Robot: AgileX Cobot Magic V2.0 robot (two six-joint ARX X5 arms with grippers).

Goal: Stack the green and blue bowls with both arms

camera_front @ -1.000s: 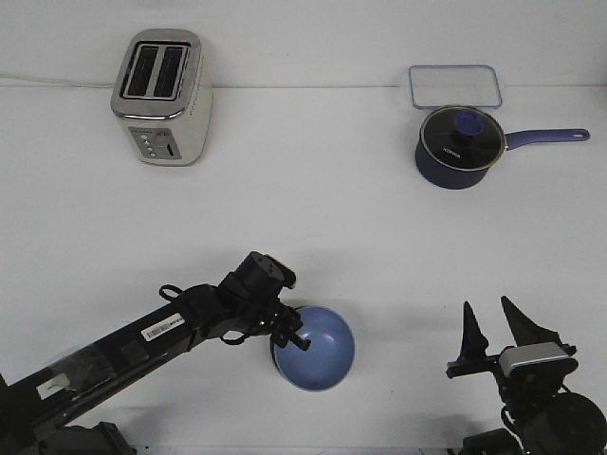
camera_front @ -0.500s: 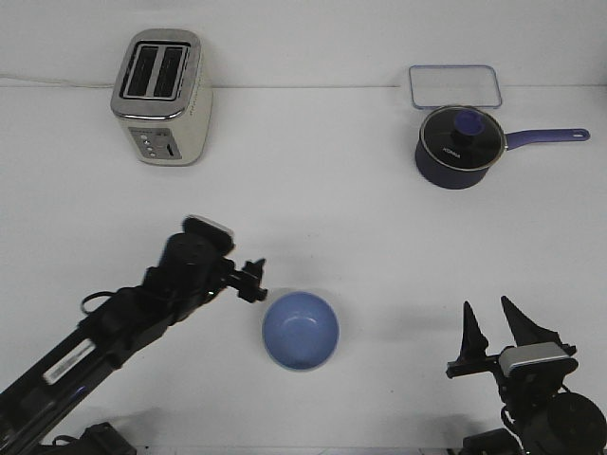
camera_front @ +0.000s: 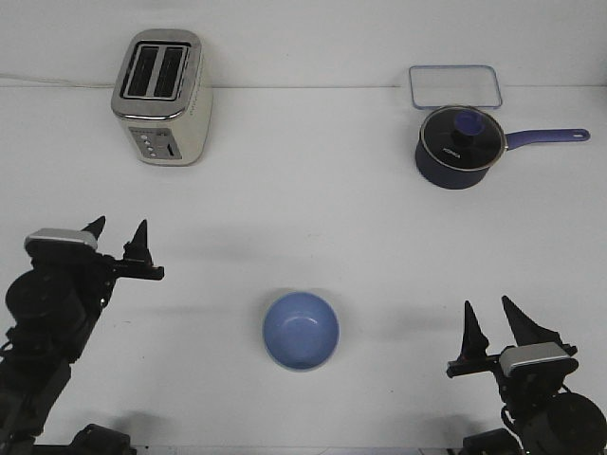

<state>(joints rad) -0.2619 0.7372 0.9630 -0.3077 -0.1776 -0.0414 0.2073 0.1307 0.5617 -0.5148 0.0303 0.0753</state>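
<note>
one blue bowl [camera_front: 301,330], plain and matte, sits upright at the table's [camera_front: 313,218] near centre, touching neither arm. right gripper [camera_front: 497,329] at 4 o'clock, fingers spread, empty. left gripper [camera_front: 118,239] at 10 o'clock, fingers parted, empty, well apart from the bowl.

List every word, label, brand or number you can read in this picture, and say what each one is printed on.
Saucepan: pale brand lettering on its glass lid, too small and blurred to read.
Toaster: round controls on its front, with no readable markings.
Nothing else bears any text.
</note>
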